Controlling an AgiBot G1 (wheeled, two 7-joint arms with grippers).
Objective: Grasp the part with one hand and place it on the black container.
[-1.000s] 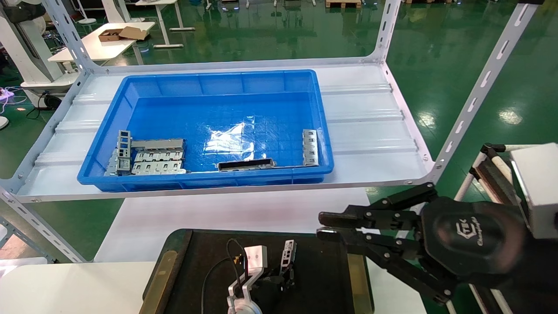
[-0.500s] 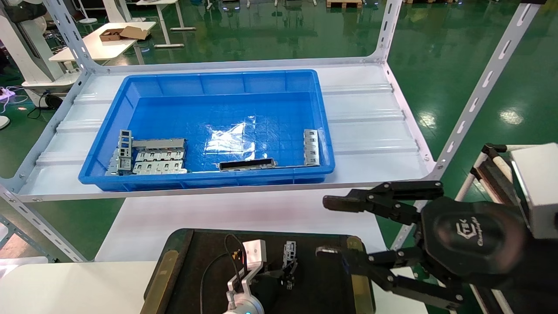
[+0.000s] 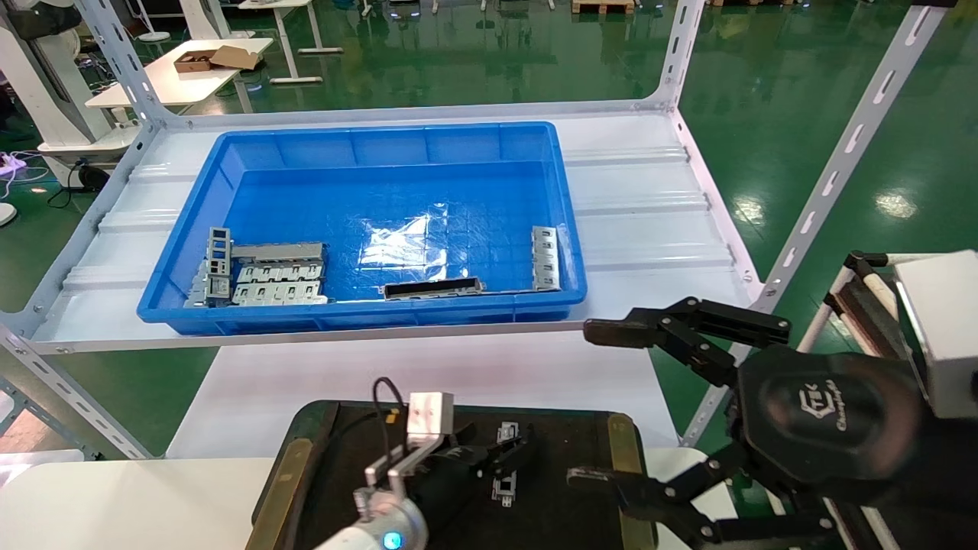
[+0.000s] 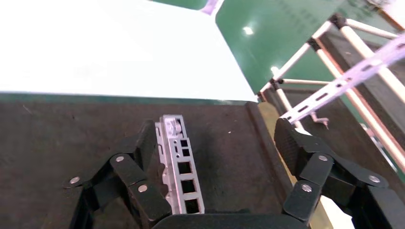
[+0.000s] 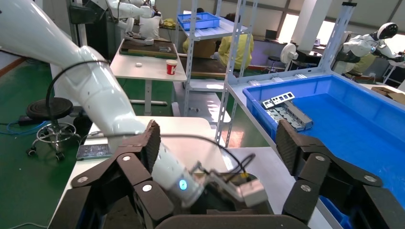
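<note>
The part, a slim silver channel with rectangular cut-outs, lies on the black container. My left gripper is low over the tray and wide open. In the left wrist view the part rests on the tray's dark surface, clear below the fingers. The gripper's gap is empty. My right gripper hangs wide open and empty above the tray's right end. It also shows in the right wrist view.
A blue bin stands on the white shelf behind the tray. It holds grey tab plates, a dark slotted bar and another silver part. Slotted shelf uprights stand to the right.
My left gripper has opened and risen, and the part it held upright now lies on the tray. My right gripper has opened from nearly shut to wide.
</note>
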